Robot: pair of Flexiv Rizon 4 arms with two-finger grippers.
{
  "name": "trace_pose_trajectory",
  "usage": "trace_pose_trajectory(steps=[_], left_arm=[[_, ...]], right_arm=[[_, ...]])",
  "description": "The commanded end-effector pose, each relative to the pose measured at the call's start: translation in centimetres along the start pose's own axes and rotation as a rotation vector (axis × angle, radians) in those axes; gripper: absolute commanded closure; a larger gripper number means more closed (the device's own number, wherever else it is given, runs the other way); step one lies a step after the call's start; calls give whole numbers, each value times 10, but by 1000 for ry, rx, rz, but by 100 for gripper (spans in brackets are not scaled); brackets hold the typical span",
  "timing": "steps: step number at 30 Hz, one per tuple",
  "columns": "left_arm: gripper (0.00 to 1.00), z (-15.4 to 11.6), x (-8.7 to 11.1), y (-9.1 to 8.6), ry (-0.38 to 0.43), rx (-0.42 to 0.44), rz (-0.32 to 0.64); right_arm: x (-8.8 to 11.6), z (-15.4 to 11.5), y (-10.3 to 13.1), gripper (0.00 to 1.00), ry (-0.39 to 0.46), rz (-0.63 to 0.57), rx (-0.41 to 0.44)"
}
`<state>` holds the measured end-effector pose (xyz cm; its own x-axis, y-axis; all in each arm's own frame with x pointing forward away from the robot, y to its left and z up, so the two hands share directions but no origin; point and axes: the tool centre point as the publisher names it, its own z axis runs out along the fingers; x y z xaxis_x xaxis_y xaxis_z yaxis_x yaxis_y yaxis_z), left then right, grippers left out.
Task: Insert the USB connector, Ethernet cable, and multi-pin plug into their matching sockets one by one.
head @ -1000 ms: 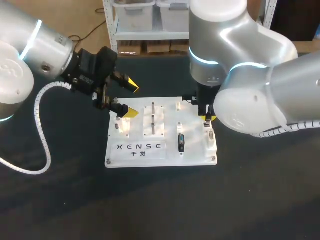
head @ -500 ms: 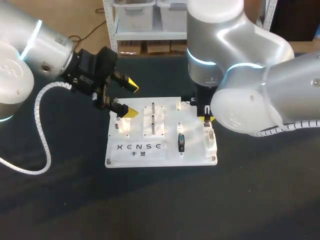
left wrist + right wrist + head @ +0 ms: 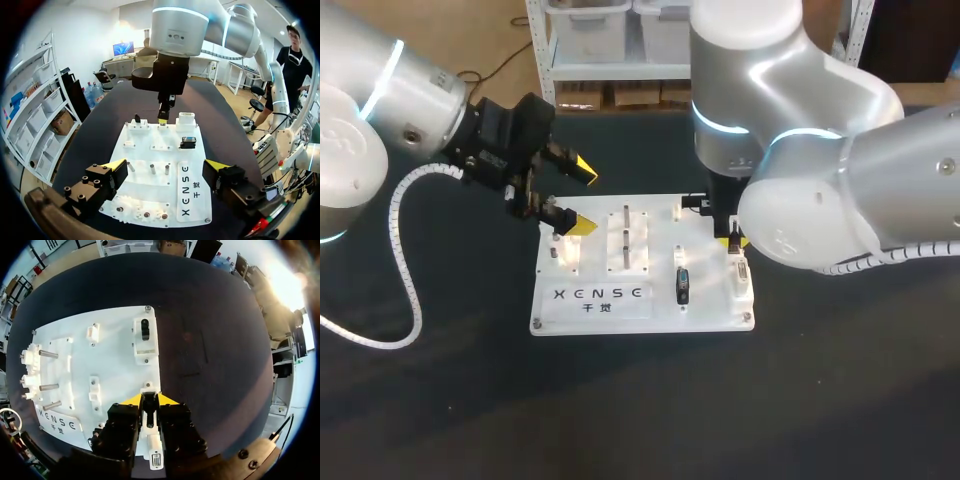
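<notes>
A white socket board point(image 3: 705, 312) lies mid-table. My right gripper point(image 3: 734, 241) points down at its right edge, shut on a small black plug point(image 3: 148, 412); which connector this is I cannot tell. The plug stands on a white mount point(image 3: 147, 388). Just in front of it, a white block carries a multi-pin face point(image 3: 155, 459). Another black plug point(image 3: 682, 285) sits in a white holder point(image 3: 145, 347) nearer the middle. My left gripper point(image 3: 582, 198) hovers open over the board's back left corner, with nothing between its fingers point(image 3: 116, 164).
Metal pegs point(image 3: 626, 240) stand upright in the board's middle, and small gears point(image 3: 145, 214) lie along its left edge. The board rests on a dark table mat point(image 3: 640, 400) with bare room in front and on both sides.
My right arm has swung slightly to the left above the board while its gripper stays at the same mount. The left arm has not moved.
</notes>
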<state>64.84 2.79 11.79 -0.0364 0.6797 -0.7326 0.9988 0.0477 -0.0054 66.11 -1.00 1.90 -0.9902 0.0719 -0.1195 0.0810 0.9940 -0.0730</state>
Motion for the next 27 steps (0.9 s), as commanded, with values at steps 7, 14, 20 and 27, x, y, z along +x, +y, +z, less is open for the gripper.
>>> trace_pose_trajectory(steps=[7, 14, 20, 27], left_arm=[[0, 1, 1, 1, -1, 1, 1], [0, 1, 1, 1, -1, 1, 1], [0, 1, 1, 1, -1, 1, 1], [0, 1, 1, 1, -1, 1, 1]], right_arm=[[1, 20, -6, 100, 25, 27, 30], [-4, -6, 0, 0, -35, 23, 17], [-6, -31, 13, 0, -98, 0, 15], [13, -48, 36, 0, -96, -43, -16]])
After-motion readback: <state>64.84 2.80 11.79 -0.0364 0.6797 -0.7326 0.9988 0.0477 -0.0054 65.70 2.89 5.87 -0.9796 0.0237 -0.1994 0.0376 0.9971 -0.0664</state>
